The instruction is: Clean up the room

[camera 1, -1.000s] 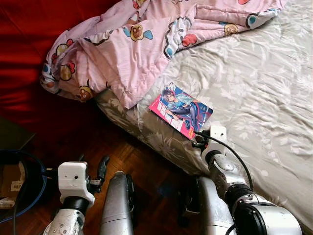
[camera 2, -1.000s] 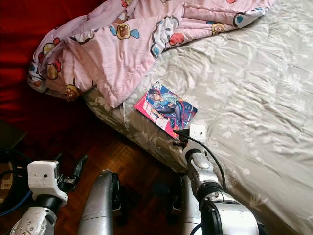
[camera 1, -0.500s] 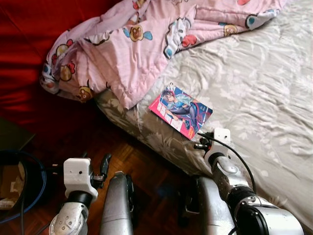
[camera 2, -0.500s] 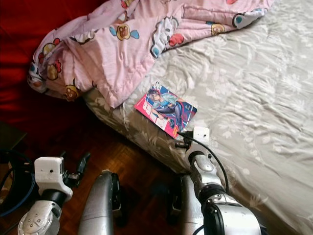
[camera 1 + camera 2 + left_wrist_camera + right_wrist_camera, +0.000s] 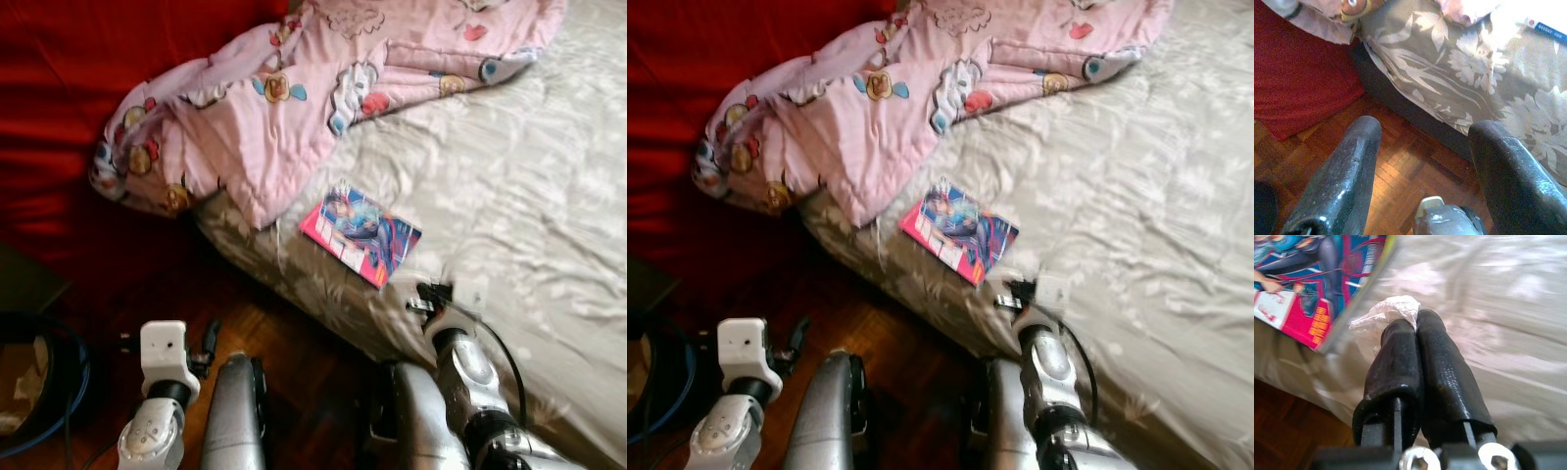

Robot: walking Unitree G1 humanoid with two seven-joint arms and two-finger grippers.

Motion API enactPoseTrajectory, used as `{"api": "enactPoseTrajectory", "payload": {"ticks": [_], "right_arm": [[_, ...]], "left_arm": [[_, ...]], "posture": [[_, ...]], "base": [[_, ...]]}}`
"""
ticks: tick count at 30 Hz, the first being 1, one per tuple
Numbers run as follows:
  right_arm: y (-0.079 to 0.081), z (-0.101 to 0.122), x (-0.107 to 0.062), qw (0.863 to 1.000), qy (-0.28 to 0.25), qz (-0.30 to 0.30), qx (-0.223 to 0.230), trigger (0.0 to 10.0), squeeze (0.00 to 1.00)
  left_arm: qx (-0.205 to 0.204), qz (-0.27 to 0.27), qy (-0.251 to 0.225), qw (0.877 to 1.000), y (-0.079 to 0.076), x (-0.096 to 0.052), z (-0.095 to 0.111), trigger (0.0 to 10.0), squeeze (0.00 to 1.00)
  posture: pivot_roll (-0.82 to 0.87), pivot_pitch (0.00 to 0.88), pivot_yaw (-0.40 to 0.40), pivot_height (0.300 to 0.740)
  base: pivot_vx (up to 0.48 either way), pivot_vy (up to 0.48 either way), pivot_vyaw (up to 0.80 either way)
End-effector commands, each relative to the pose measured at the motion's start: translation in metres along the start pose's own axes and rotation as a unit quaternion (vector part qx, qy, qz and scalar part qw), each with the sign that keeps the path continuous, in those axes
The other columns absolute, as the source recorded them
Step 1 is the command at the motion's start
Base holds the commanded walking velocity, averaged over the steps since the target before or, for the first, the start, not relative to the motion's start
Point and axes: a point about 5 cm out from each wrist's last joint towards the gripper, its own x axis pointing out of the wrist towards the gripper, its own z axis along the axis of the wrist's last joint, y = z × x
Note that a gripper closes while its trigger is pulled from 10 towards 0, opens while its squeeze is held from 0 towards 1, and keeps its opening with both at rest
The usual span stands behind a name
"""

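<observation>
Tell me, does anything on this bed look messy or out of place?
Yes. A pink blanket lies bunched at the bed's corner, spilling over the edge. A comic book lies askew near the mattress edge. The right gripper, fingers shut, pinches a crumpled white scrap beside it.

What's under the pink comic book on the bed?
The pink comic book lies flat on the beige flowered bedsheet. The crumpled white tissue pinched in the right gripper sits beside the book's edge. Anything directly beneath the book is hidden.

Pink cartoon-print blanket point(image 5: 294, 108); beige floral sheet point(image 5: 509, 196); magenta-blue comic book point(image 5: 360, 233); white crumpled wrapper point(image 5: 1386, 311); reddish-brown parquet floor point(image 5: 294, 338).
</observation>
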Motion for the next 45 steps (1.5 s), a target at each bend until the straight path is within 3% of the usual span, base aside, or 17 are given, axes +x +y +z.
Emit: {"api": "enactPoseTrajectory", "payload": {"ticks": [1,2,3,9,14,20,32,39,45], "right_arm": [[-0.007,-0.017,-0.016,1.000,0.011,0.007,-0.017,8.2,0.00],[-0.007,-0.017,-0.016,1.000,0.011,0.007,-0.017,8.2,0.00],[-0.013,-0.027,-0.023,0.999,0.032,-0.006,-0.018,10.0,0.00],[-0.019,-0.045,-0.031,0.996,0.088,-0.016,-0.013,10.0,0.00],[-0.022,-0.054,-0.035,0.991,0.126,-0.027,-0.021,10.0,0.00],[-0.030,-0.073,-0.047,0.977,0.203,-0.044,-0.037,10.0,0.00],[-0.031,-0.078,-0.048,0.966,0.248,-0.055,-0.048,10.0,0.00],[-0.035,-0.091,-0.061,0.955,0.283,-0.075,-0.050,10.0,0.00],[-0.036,-0.091,-0.060,0.952,0.289,-0.084,-0.051,10.0,0.00]], "left_arm": [[0.000,0.007,0.038,0.999,0.000,-0.004,-0.025,10.0,0.00],[0.000,0.007,0.038,0.999,0.000,-0.004,-0.025,10.0,0.00],[0.000,0.007,0.051,0.999,-0.001,-0.003,-0.034,10.0,0.00],[0.002,0.009,0.077,0.997,-0.001,0.003,-0.050,10.0,0.00],[0.004,0.014,0.094,0.995,0.001,0.007,-0.059,10.0,0.00],[0.002,0.026,0.148,0.989,0.003,0.005,-0.076,10.0,0.00],[0.011,0.036,0.220,0.975,0.006,0.000,-0.095,10.0,0.00],[0.001,0.050,0.259,0.965,0.010,-0.005,-0.104,10.0,0.00],[-0.001,0.040,0.287,0.957,0.008,-0.007,-0.109,10.0,0.00]], "posture": [[-0.05,0.123,-0.009,0.609],[-0.05,0.123,-0.009,0.609],[-0.05,0.096,-0.010,0.609],[-0.06,0.008,-0.011,0.614],[-0.05,0.000,-0.015,0.629],[-0.04,0.000,-0.028,0.674],[-0.03,0.000,-0.038,0.740],[-0.03,0.000,-0.030,0.740],[-0.03,0.000,-0.015,0.740]], "base": [[0.000,0.000,0.00],[0.000,0.000,0.00],[0.000,0.000,0.00],[0.000,0.000,0.00],[0.000,0.000,0.00],[0.000,0.000,0.00],[0.000,0.000,0.00],[0.000,0.000,0.00],[0.000,0.000,0.00]]}}
